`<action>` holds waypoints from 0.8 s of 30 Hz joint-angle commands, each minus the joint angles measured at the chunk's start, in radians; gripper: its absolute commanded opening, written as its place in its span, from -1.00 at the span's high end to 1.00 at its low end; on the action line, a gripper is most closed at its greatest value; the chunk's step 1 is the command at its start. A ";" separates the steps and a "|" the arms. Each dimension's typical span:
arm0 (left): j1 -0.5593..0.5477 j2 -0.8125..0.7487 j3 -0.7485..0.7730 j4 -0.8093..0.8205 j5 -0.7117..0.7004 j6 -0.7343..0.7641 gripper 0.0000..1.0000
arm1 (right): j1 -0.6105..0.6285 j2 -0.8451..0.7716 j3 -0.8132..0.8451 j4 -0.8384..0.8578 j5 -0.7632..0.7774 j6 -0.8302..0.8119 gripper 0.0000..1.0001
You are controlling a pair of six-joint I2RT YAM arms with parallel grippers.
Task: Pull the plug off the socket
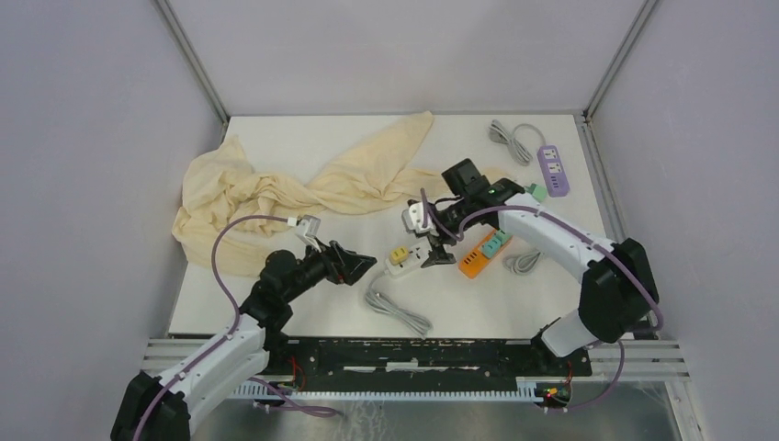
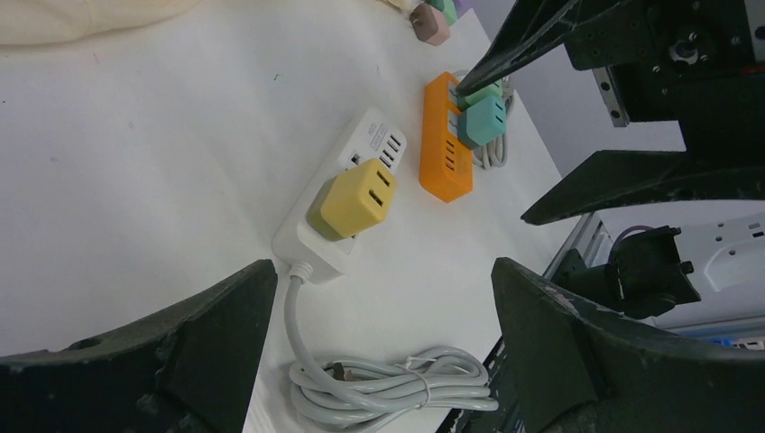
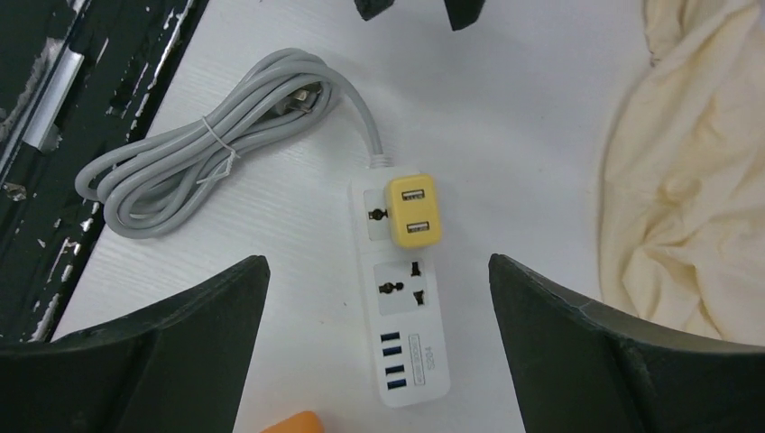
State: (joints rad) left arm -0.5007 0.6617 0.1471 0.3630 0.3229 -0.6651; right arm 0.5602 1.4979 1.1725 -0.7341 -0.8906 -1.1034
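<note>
My right gripper [image 1: 439,255] is wide open and holds nothing. It hangs over the white power strip [image 1: 411,261], and its two black fingers [image 3: 162,361] stand far apart on each side of the strip in the right wrist view.

My left gripper [image 1: 363,266] is wide open too, with nothing in it. It is near the strip's cord end and does not touch the strip.

The yellow plug [image 1: 399,254] is the thing to pull. It sits in the socket next to where the cord comes out of the strip. It is a blocky plug with two small slots on top [image 3: 413,209]. No finger touches it.

The strip lies flat on the white table [image 1: 303,312]. Past the yellow plug it has one more socket with nothing in it, and then a row of small blue ports [image 3: 395,361].

The strip's grey cord [image 1: 397,310] is looped up and tied in a bundle, lying near the front edge of the table.

Just beside the white strip lies an orange power strip [image 1: 473,265] with teal plugs [image 1: 496,243] in it. A purple power strip [image 1: 553,171] lies at the back right. A big cream cloth [image 1: 276,193] lies crumpled at the back left, well apart from the plug.
</note>
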 commanded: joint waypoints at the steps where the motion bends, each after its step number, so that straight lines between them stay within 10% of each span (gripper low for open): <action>1: 0.002 0.008 -0.038 0.138 -0.025 -0.003 -0.88 | 0.095 0.071 0.054 0.076 0.145 -0.033 -0.92; 24: -0.217 0.037 -0.122 0.271 -0.187 0.376 -0.61 | 0.213 0.331 0.175 0.063 0.318 0.019 0.15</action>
State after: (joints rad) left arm -0.6548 0.6804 0.0437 0.5072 0.2157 -0.5022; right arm 0.7673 1.8187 1.3251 -0.6739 -0.5953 -1.0904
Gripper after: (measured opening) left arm 0.804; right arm 0.496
